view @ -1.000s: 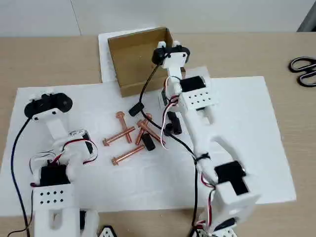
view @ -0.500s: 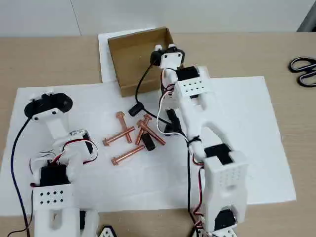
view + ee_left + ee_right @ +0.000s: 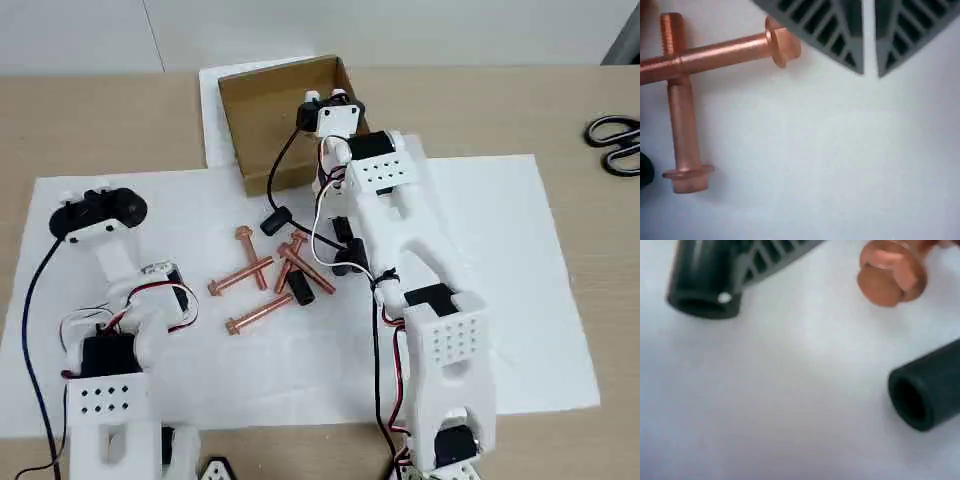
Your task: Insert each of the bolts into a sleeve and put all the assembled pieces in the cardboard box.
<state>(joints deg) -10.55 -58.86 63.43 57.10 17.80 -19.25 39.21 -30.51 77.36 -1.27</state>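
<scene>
Cardboard box (image 3: 275,180): open-topped, bare brown floor is seen inside. Copper bolts (image 3: 243,276) and a black sleeve (image 3: 301,288) are found lying outside the box, on its side toward the arm bases (image 3: 105,400). The left gripper (image 3: 869,70) is held beyond them, farther from the box, nearly closed on nothing. The state of the right gripper (image 3: 755,260) cannot be told.

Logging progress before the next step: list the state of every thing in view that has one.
Cardboard box: upright, open-topped, visible inside empty.
Bolts: lying bare on the white sheet, two crossed.
Loose sleeve: on its side, bore empty.
Second sleeve: against the right end effector, bore empty.
Left end effector: nearly shut, holding nothing.
Scissors: handles together, lying on the table.
</scene>
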